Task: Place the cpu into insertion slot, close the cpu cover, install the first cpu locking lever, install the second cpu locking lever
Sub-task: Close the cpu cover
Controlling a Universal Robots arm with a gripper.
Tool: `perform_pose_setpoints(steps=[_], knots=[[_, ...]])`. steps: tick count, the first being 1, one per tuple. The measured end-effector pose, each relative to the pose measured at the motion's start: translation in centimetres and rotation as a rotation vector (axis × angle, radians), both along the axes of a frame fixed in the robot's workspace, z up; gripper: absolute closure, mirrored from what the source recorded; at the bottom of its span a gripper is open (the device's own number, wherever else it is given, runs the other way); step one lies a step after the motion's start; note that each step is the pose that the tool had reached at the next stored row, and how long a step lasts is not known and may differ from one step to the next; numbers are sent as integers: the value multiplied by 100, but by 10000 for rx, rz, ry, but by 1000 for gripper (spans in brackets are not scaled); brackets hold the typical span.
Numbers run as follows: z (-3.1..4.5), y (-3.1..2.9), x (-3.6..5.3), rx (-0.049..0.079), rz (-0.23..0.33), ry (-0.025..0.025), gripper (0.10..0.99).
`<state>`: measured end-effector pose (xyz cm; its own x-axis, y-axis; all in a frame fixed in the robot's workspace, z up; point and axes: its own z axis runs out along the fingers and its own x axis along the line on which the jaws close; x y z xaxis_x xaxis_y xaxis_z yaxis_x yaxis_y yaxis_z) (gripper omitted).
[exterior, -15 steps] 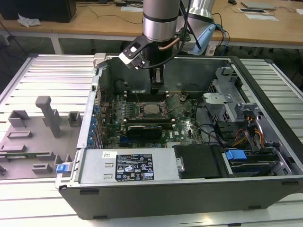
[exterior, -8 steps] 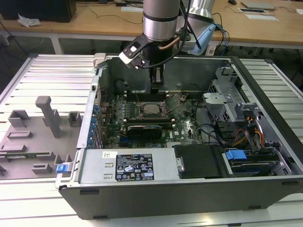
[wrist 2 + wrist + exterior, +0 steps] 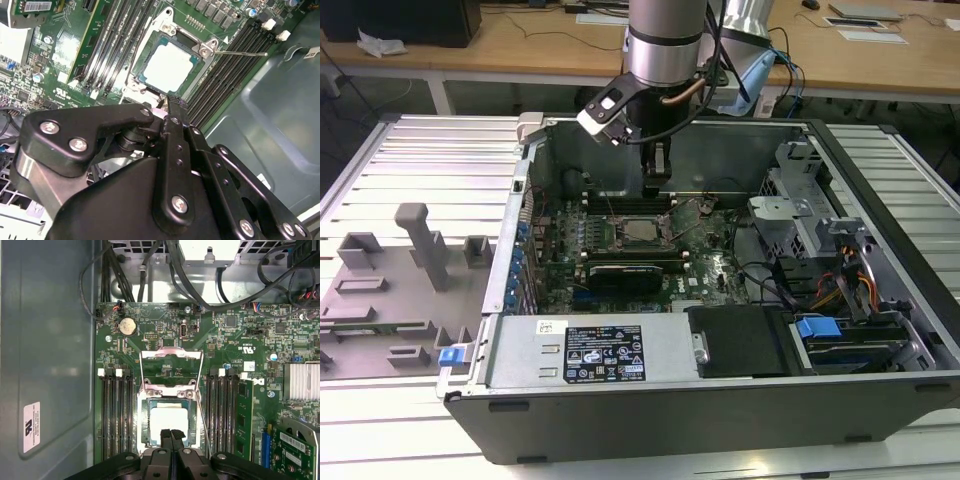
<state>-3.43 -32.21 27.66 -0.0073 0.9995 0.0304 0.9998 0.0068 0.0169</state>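
A: Exterior view: gripper hangs mid-frame, near the cpu.
B: Second wrist view: it's clenched on nothing; cpu lies in the slot.
A: First wrist view: cover is open; I'd press it down squarely, clear of the cpu.

The cpu has a pale matt metal top; the cpu cover is bright bare metal; the gripper is matt black.

a big grey case lies open on a silver table. grey blocks stand at the exterior view's left.
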Motion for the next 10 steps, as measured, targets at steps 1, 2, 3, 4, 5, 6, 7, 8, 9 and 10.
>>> perform_pose_setpoints(steps=[1, 2, 3, 4, 5, 6, 7, 8, 9, 10], knots=[[0, 0, 3, 0, 1, 0, 980], [0, 0, 6, 0, 1, 0, 980], [0, 0, 11, 0, 0, 0, 980], [0, 0, 17, 0, 0, 0, 980], [0, 0, 21, 0, 0, 0, 980], [0, 0, 24, 0, 0, 0, 980], [0, 0, 29, 0, 1, 0, 980], [0, 0, 33, 0, 1, 0, 980], [0, 0, 36, 0, 1, 0, 980], [0, 0, 39, 0, 1, 0, 980]])
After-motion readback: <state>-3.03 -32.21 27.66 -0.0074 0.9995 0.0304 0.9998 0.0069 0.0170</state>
